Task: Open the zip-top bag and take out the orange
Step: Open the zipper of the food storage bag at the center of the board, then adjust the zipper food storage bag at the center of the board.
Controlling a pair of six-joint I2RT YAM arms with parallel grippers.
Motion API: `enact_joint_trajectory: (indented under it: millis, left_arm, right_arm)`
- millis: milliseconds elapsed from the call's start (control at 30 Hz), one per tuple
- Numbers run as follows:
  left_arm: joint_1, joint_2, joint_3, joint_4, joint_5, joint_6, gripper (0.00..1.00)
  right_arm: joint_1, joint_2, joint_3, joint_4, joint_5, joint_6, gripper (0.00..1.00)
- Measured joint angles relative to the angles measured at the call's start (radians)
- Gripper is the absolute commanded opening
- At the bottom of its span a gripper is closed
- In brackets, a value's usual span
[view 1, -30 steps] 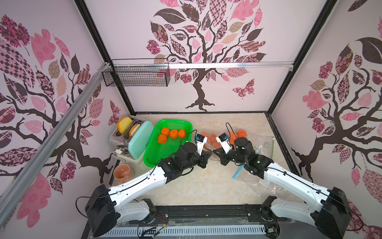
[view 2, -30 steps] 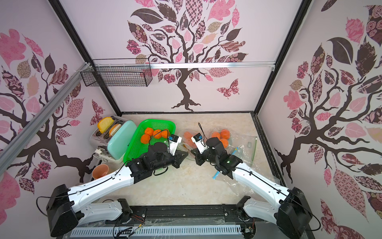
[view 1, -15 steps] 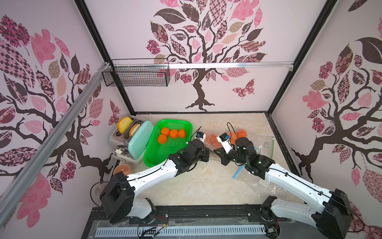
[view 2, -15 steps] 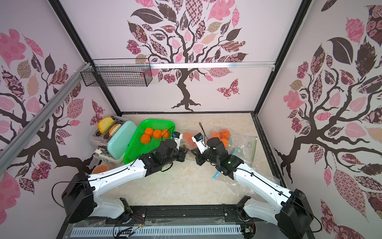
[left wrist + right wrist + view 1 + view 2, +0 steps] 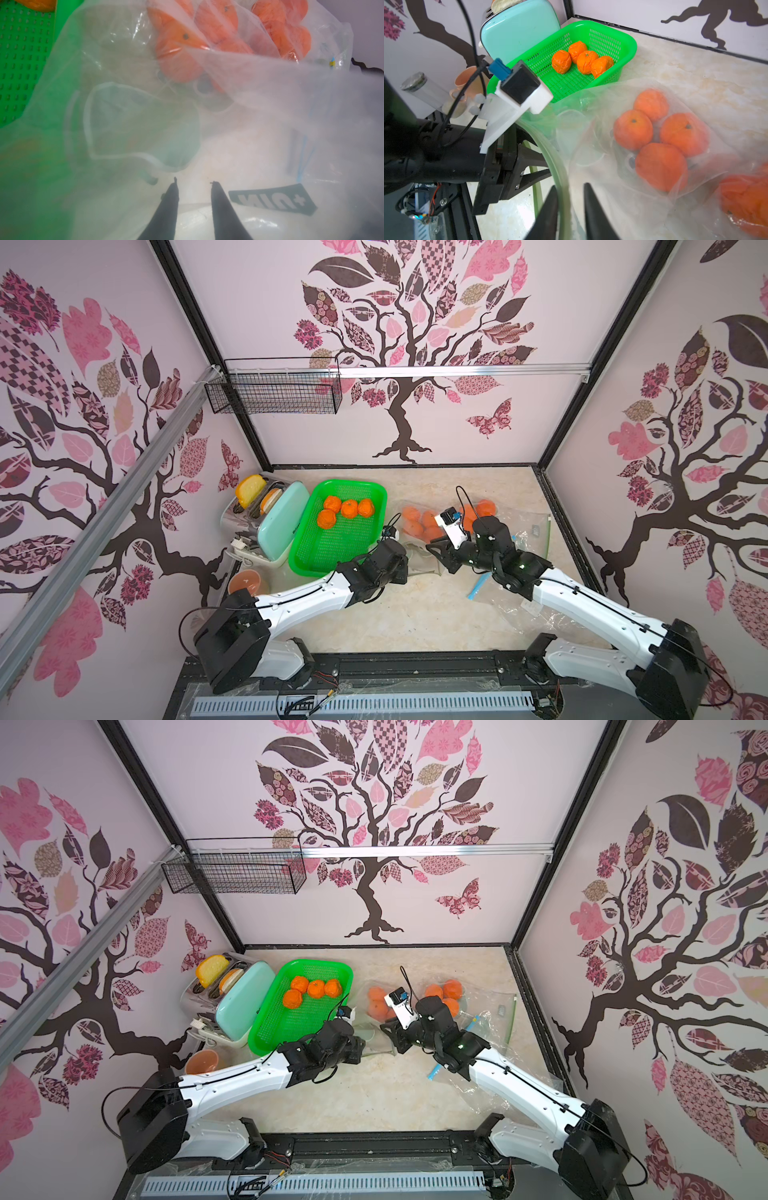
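Marbled tabletop [image 5: 395, 614] carries the clear, crumpled zip-top bag [image 5: 591, 128] of oranges [image 5: 661, 166]; left tool [image 5: 194, 182] and right tool [image 5: 569, 186] both spread.

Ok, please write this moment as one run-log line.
phase: opening clear plastic zip-top bag | left jaws: apart | right jaws: apart, bag's rim between | round oranges: inside bag
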Motion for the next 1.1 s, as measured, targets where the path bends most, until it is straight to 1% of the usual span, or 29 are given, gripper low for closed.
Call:
enact_joint_trajectory:
  millis: [67, 167, 200, 300, 367, 433, 500, 633, 767, 867, 933, 1100]
  left_arm:
    - [0.0, 0.001, 0.0, 0.001, 0.002, -0.004, 0.32]
    - [0.0, 0.001, 0.0, 0.007, 0.003, -0.008, 0.32]
    - [0.0, 0.001, 0.0, 0.01, 0.006, -0.009, 0.33]
    - [-0.002, 0.003, -0.002, 0.03, 0.016, -0.021, 0.36]
    - [-0.005, 0.005, -0.017, 0.055, 0.023, -0.027, 0.38]
    - [-0.007, 0.01, -0.031, 0.064, 0.032, -0.031, 0.39]
    - [-0.008, 0.018, -0.039, 0.067, 0.04, -0.034, 0.4]
    - [-0.008, 0.019, -0.044, 0.069, 0.046, -0.034, 0.41]
    - [-0.008, 0.019, -0.046, 0.071, 0.048, -0.034, 0.41]
    - [-0.008, 0.02, -0.046, 0.074, 0.049, -0.033, 0.41]
    - [-0.008, 0.022, -0.046, 0.077, 0.052, -0.031, 0.41]
    - [-0.008, 0.037, -0.046, 0.076, 0.056, -0.026, 0.42]
  right_arm:
    - [0.0, 0.0, 0.007, -0.011, 0.011, 0.008, 0.6]
    - [-0.019, -0.003, 0.034, -0.037, 0.036, 0.02, 0.6]
    - [-0.041, -0.002, 0.051, -0.045, 0.034, 0.03, 0.59]
    - [-0.163, 0.034, 0.137, -0.057, 0.009, 0.065, 0.59]
    - [-0.245, 0.119, 0.243, -0.084, -0.009, 0.077, 0.6]
    - [-0.287, 0.223, 0.362, -0.119, -0.011, 0.067, 0.62]
    - [-0.304, 0.342, 0.485, -0.164, -0.007, 0.04, 0.63]
    - [-0.328, 0.597, 0.716, -0.281, -0.008, -0.02, 0.68]
    - [-0.339, 0.825, 0.895, -0.414, -0.016, -0.094, 0.7]
    - [-0.341, 0.962, 0.997, -0.497, -0.014, -0.141, 0.7]
    - [-0.342, 1.021, 1.04, -0.54, -0.015, -0.166, 0.71]
    - [-0.341, 1.114, 1.107, -0.605, -0.052, -0.217, 0.71]
